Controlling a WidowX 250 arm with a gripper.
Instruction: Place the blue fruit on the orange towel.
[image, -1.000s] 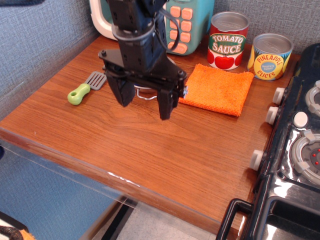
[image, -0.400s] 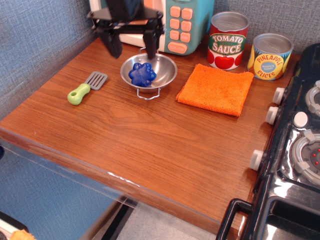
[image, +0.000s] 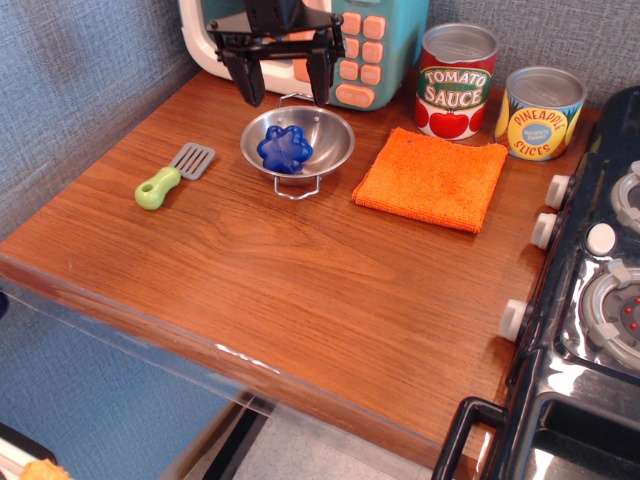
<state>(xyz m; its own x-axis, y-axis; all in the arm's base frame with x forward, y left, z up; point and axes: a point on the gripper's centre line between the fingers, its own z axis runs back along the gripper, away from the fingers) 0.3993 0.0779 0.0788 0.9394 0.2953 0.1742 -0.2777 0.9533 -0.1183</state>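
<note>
The blue fruit (image: 285, 149), a glossy deep-blue lumpy toy, lies inside a steel bowl (image: 335, 144) on the wooden counter. The orange towel (image: 432, 177) lies flat just right of the bowl, apart from it. My black gripper (image: 285, 82) hangs above the bowl's far rim, in front of the toy microwave. Its two fingers point down, spread wide, with nothing between them. It is above and behind the fruit and touches neither fruit nor bowl.
A green-handled spatula (image: 168, 177) lies left of the bowl. A teal toy microwave (image: 370, 45) stands at the back. A tomato sauce can (image: 455, 82) and a pineapple can (image: 539, 113) stand behind the towel. A toy stove (image: 600, 290) borders the right side.
One second ago the gripper hung in front of the bowl and hid it. It moved back, uncovering bowl and fruit. In the last half second it shifted slightly right. The fruit stayed put.
</note>
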